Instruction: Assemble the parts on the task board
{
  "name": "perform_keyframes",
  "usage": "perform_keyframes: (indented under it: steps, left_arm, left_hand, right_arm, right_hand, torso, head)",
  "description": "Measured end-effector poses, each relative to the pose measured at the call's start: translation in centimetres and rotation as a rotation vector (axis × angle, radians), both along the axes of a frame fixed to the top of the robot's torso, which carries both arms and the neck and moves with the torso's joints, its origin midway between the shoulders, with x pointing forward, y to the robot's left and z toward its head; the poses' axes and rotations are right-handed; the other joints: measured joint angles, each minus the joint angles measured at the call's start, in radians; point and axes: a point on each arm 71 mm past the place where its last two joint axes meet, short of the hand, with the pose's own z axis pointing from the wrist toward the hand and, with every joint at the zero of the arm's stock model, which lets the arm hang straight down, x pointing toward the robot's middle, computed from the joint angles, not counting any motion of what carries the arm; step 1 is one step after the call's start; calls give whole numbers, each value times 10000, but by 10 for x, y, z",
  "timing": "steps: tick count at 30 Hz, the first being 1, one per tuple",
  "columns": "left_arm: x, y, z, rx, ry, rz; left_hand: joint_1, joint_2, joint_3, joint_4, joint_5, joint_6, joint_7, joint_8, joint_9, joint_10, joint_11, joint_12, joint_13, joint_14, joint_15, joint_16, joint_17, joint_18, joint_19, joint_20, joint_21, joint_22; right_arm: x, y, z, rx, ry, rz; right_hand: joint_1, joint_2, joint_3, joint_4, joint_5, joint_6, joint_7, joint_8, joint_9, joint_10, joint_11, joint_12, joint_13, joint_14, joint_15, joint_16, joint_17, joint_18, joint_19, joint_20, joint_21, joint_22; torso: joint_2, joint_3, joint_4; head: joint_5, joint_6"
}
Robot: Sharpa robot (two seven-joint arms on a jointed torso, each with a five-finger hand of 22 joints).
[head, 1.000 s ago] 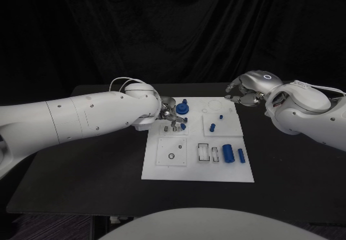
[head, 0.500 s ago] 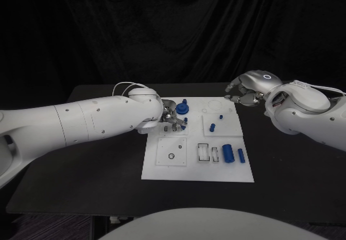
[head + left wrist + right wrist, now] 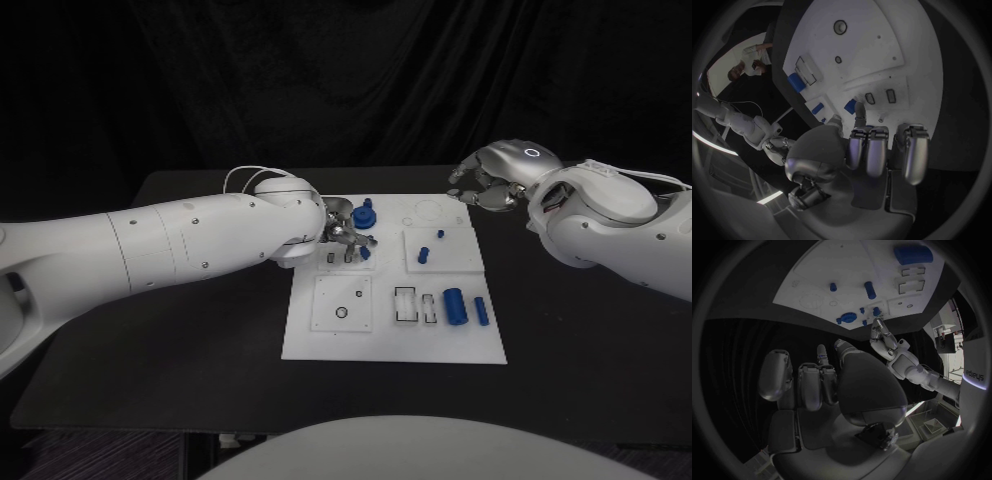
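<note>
**Left hand settles over the small slots**

Since a second ago the left arm has moved only slightly over the board's left side; in the last half second the left hand [image 3: 346, 235] has barely shifted. It hangs at about eleven o'clock on the task board [image 3: 325, 340], its fingertips [image 3: 859, 111] down by a small blue peg [image 3: 365, 253] and the pair of small dark slots [image 3: 343, 258]. From where I stand I cannot tell whether the fingers pinch the peg or only touch near it. The tall blue knob [image 3: 366, 213] stands just behind the hand.

The right hand [image 3: 488, 190] has not moved, held off the board's corner at about one o'clock, fingers curled in with nothing in them.

The blue cylinder [image 3: 454, 306] and slimmer blue rod [image 3: 480, 311] lie side by side at about four o'clock, untouched, and a short blue pin [image 3: 424, 256] rests nearer the middle. I'd judge the peg work is the step in hand, with most of the assembly still ahead.
</note>
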Motion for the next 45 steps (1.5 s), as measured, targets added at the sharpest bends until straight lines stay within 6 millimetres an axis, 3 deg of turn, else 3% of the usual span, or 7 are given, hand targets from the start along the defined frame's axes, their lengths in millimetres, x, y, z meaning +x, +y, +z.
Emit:
perform_keyframes:
  steps: [22, 45]
  left_arm:
    - [3, -8, -2, -57, -63, -38]
    - [5, -11, -4, 3, -68, 40]
  left_hand:
    - [-39, -39, 27, 27, 0, 36, 37, -40, -34, 0, 1, 0, -1, 0, 1, 0, 7, 1, 0, 0, -39, -2]
    - [279, -32, 351, -297, 196, 71, 1, -155, -36, 0, 1, 0, -1, 0, 1, 0, 4, 2, 0, 1, -120, -2]
  right_arm:
    - [2, 1, -1, -13, 4, -77]
    - [2, 0, -1, -27, 17, -161]
  right_hand:
    - [42, 41, 40, -40, 125, 0, 0, 0, -19, -37, 37, -36, 1, 0, 0, 0, 0, 0, 0, 0, 0, -2]
    - [73, 14, 138, -82, 230, 0, 0, -37, -40, -37, 37, -38, 0, 0, 0, 0, 0, -1, 0, 0, 0, 4]
  torso:
    - [10, 4, -7]
    - [9, -2, -2]
  head:
    - [33, 0]
    - [12, 0]
